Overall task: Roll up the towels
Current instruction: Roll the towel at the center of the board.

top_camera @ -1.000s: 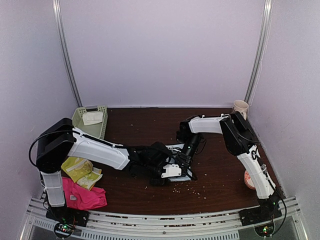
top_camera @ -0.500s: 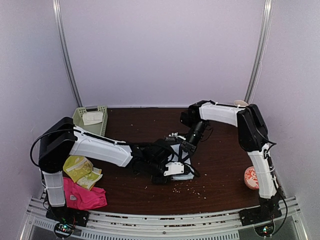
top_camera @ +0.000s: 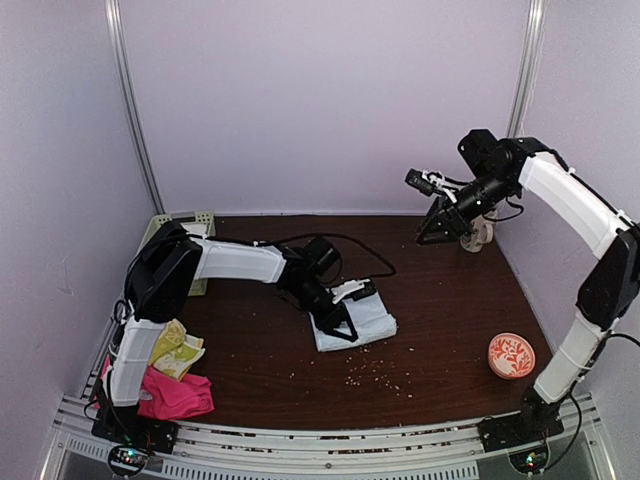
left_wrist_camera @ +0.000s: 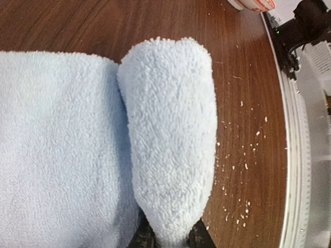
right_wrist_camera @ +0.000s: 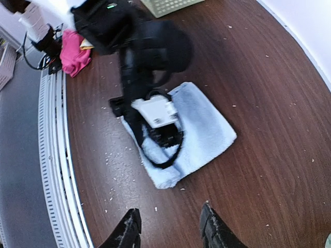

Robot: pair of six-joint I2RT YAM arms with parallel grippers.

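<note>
- We find the left gripper clamped on the rolled-over edge of the pale blue towel — the fold is pinched between its fingers;
- the rest of that towel lies flat, mid-table;
- the right gripper is raised at back right — jaws apart, holding nothing.

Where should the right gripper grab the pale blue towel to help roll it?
Probably pinch the rolled fold of the pale blue towel, at the end away from the left gripper, which clamps its other end. Come from above, jaws across the fold: it stands proud of the table, while the rest lies flat. The right gripper is open and empty.
</note>
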